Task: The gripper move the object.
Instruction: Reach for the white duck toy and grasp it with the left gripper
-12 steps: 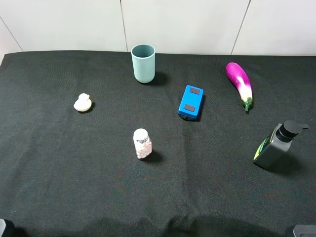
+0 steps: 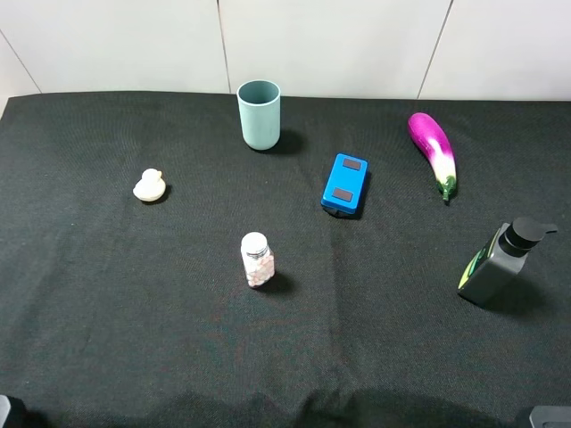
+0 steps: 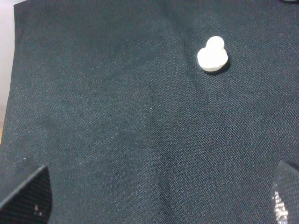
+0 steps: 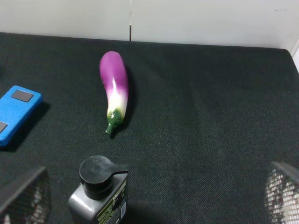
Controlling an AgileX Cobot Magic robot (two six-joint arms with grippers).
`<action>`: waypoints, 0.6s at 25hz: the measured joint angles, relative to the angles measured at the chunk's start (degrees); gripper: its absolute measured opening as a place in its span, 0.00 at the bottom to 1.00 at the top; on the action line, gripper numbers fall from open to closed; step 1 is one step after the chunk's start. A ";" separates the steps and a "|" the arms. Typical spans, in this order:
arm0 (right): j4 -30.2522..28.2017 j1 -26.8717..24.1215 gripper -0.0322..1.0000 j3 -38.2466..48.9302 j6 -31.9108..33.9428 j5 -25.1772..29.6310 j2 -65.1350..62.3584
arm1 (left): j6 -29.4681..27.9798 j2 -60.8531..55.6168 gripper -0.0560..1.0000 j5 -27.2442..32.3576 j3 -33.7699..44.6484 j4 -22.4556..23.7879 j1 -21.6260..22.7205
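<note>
The cream-white rubber duck [image 2: 150,186] sits upright on the black cloth at the left. It also shows in the left wrist view [image 3: 212,56], some way ahead of my left gripper [image 3: 156,205], which is open and empty with its fingertips [image 3: 28,198] wide apart. My right gripper [image 4: 154,200] is open and empty too, well above the table at the near right, behind a grey pump bottle [image 4: 100,196]. In the exterior high view only dark bits of the arms show at the bottom corners.
A teal cup [image 2: 259,114] stands at the back. A pill bottle [image 2: 257,259] stands in the middle. A blue box [image 2: 345,185], a purple eggplant [image 2: 433,152] and the grey pump bottle [image 2: 500,263] lie to the right. A white wall bounds the far edge.
</note>
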 joint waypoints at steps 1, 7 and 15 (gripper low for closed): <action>0.00 0.00 0.70 0.00 0.00 0.00 0.00 | 0.00 0.00 0.99 0.00 0.00 0.00 0.00; 0.00 0.00 0.70 0.00 0.00 0.00 0.00 | 0.00 0.00 0.99 0.00 0.00 0.00 0.00; 0.00 0.00 0.70 0.00 0.00 0.00 0.00 | 0.00 0.00 0.99 0.00 0.00 0.55 0.00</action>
